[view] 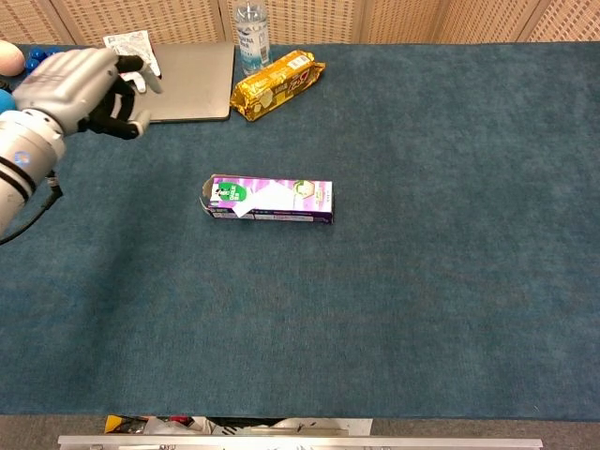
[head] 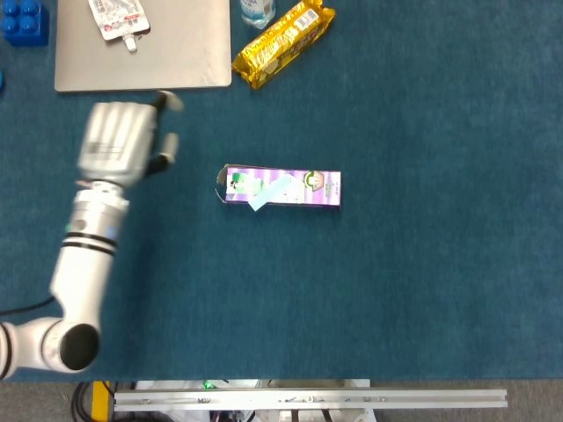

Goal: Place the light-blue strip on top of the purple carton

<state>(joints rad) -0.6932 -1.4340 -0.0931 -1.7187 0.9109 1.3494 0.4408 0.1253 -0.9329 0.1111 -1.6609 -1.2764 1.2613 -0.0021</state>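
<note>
Head view, from the fingers outward: our left hand (head: 119, 141) hovers above the blue counter (head: 422, 264), its fingers (head: 167, 145) loosely curled and apart with nothing held between them; the chest view shows the same hand (view: 80, 86) at the far left, in front of the laptop. Our right hand appears in neither view. Well apart from the left hand, to its right, the purple carton (head: 281, 187) lies flat on its long side near the middle of the counter. The light-blue strip (head: 269, 192) rests on the carton's upper face, set diagonally, with one end projecting slightly past the near edge; in the chest view the strip (view: 255, 200) reads as a pale patch on the carton (view: 272, 199). Along the far edge lie a closed grey laptop (head: 176, 53) carrying a white pouch (head: 119, 19), a gold snack packet (head: 283, 42), a water bottle (view: 251, 36) and a blue brick (head: 25, 21).
</note>
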